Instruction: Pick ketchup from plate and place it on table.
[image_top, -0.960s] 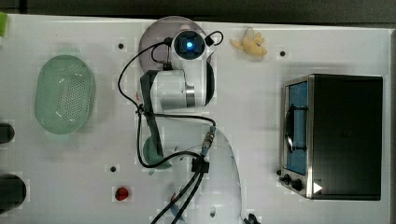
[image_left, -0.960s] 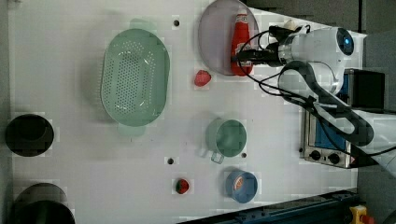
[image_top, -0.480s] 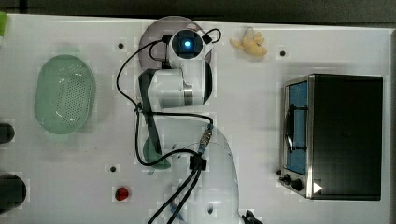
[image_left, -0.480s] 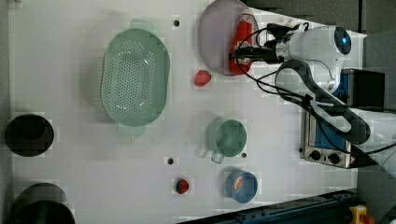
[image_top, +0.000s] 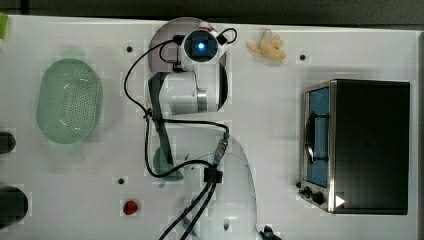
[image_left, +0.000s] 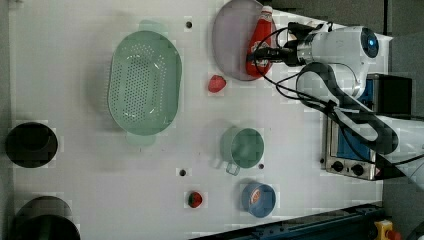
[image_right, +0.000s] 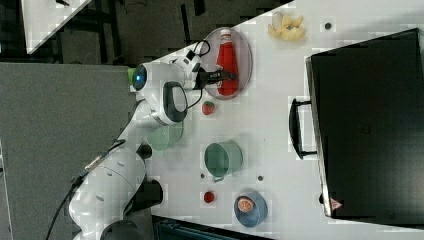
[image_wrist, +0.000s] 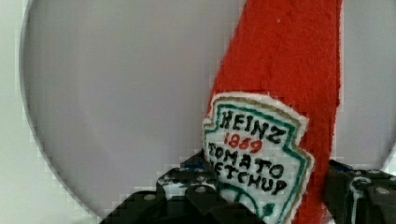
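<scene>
The ketchup (image_wrist: 285, 70) looks like soft, fuzzy red cloth, with a stitched fabric label, while the plate (image_wrist: 116, 93) under it is smooth and matt, pale lilac. The table (image_left: 75, 190) is a flat white matt surface, and the green basket (image_left: 144, 82) looks like perforated plastic. The oven (image_top: 360, 145) has a brushed-metal front frame and a dull black casing.

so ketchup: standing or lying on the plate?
Lying flat. The ketchup stretches lengthwise across the plate, label face-up in the wrist view.
</scene>
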